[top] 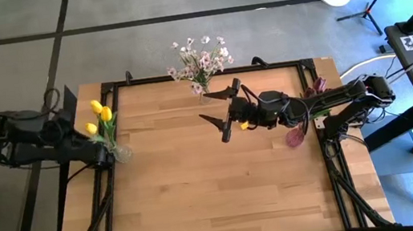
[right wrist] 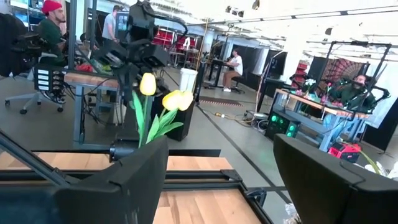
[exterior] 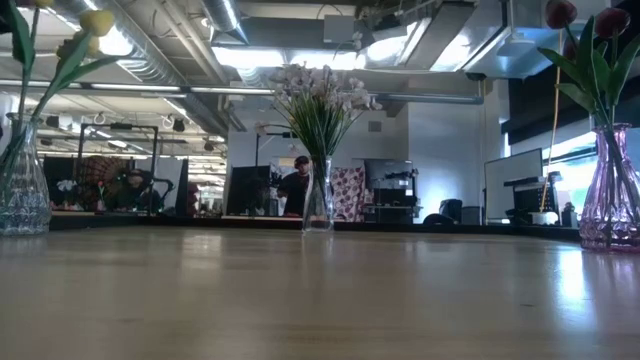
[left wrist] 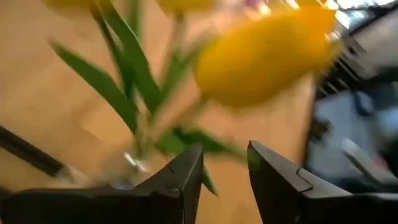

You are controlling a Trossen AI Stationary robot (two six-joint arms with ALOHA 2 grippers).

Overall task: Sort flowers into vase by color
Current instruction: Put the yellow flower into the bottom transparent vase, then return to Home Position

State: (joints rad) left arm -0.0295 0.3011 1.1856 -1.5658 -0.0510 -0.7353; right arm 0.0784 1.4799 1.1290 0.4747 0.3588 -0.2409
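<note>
Three yellow tulips (top: 101,114) stand in a clear glass vase (top: 120,153) near the table's left edge and also show in the low view as yellow tulips (exterior: 98,20). A spray of pale pink-white blossoms (top: 200,58) stands in a clear vase (exterior: 318,200) at the far edge. Maroon tulips (exterior: 560,12) stand in a pink glass vase (exterior: 610,190) at the right edge. My left gripper (left wrist: 225,160) is open right beside the yellow tulips' stems (left wrist: 134,93). My right gripper (top: 221,107) hangs wide open over the table's far middle, empty, facing the yellow tulips (right wrist: 165,102).
The wooden table (top: 216,187) has a black frame rail (top: 337,178) around it. Bare wood lies across the middle and near half. People sit at desks in the room beyond (right wrist: 53,22). My left arm (right wrist: 137,31) shows behind the yellow tulips in the right wrist view.
</note>
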